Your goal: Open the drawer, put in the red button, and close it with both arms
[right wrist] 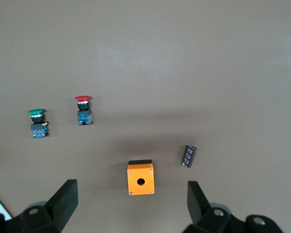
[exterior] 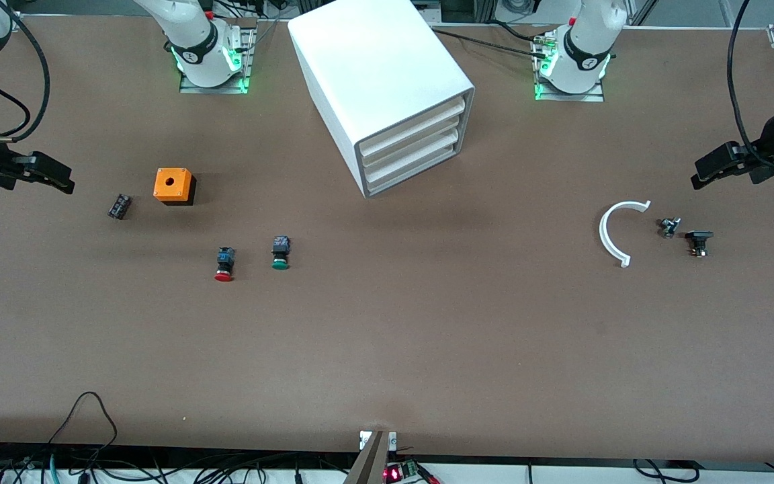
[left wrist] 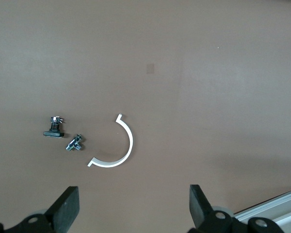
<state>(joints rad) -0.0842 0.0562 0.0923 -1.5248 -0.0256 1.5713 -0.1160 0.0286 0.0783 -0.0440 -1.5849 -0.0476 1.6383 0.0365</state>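
Note:
The white cabinet (exterior: pixel 377 74) stands at the table's back middle, and its three alike drawers (exterior: pixel 411 152) are all shut. The red button (exterior: pixel 224 264) lies on the table toward the right arm's end, beside the green button (exterior: pixel 280 253). Both also show in the right wrist view: the red button (right wrist: pixel 82 109) and the green button (right wrist: pixel 37 122). My right gripper (exterior: pixel 56 179) hovers open and empty at the right arm's end of the table (right wrist: pixel 131 200). My left gripper (exterior: pixel 701 173) hovers open and empty at the left arm's end (left wrist: pixel 131 204).
An orange box with a round hole (exterior: pixel 174 185) and a small black cylinder (exterior: pixel 119 206) lie farther from the camera than the red button. A white half-ring (exterior: pixel 617 233), a small metal part (exterior: pixel 668 226) and a black part (exterior: pixel 699 242) lie below the left gripper.

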